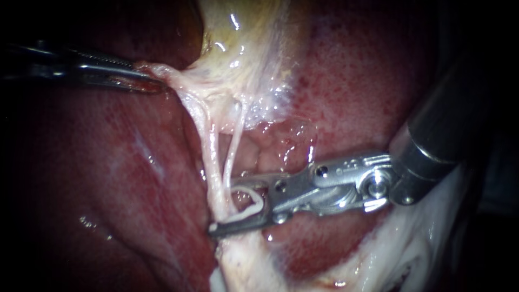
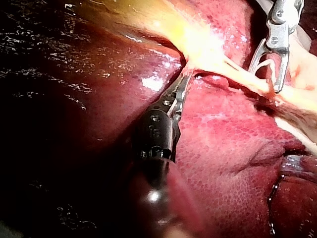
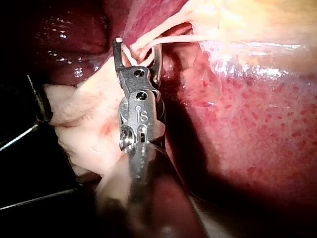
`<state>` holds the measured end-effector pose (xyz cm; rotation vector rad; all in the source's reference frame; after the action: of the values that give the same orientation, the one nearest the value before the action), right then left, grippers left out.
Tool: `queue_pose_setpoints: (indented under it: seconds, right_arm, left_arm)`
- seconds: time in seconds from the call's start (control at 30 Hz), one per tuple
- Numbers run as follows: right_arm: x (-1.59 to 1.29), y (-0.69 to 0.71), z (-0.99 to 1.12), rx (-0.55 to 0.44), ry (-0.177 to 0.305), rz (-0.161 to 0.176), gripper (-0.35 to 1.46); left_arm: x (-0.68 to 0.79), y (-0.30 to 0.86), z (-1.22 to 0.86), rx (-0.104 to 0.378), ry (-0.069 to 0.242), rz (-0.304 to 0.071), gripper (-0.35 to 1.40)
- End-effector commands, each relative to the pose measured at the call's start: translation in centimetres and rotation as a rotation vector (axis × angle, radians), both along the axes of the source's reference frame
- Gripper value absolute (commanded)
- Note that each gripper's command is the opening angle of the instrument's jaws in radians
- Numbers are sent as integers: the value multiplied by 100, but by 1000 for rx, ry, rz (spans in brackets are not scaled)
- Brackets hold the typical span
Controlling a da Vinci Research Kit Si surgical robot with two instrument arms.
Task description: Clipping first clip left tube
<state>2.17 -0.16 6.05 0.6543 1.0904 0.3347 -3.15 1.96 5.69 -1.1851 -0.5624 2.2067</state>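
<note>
Two pale tubes run down from the yellowish gallbladder: the thicker left tube and the thin right tube. My right instrument comes in from the right with its jaws open. They straddle the left tube, and a white clip sits between them. The right wrist view shows the same jaws either side of the pale strands. My left instrument is shut on the pale tissue at the gallbladder's neck and holds it taut to the left; it also shows in the left wrist view.
Dark red liver lies all around the tubes and behind them. Pale fatty tissue lies under my right instrument's shaft. In the left wrist view my right instrument stands ahead of the left one, across the strands.
</note>
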Motion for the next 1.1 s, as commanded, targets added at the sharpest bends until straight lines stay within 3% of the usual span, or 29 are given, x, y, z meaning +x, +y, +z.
queue_pose_setpoints:
  seconds: [0.03,0.23,0.57,0.73,0.93,1.1]
  right_arm:
    - [-2,0,0,0,0,0,50]
    - [-26,1,-2,2,-1,2,50]
    - [-68,18,-6,6,-10,23,50]
    - [-71,23,-18,13,-5,24,50]
    - [-67,20,-38,52,39,35,50]
    - [-57,14,-37,97,54,36,50]
  left_arm:
    - [0,0,0,0,0,0,-35]
    - [0,0,0,0,0,0,-35]
    - [1,0,1,0,0,1,-35]
    - [1,0,1,0,0,1,-35]
    - [1,0,1,0,0,1,-35]
    - [1,0,1,0,0,1,-35]
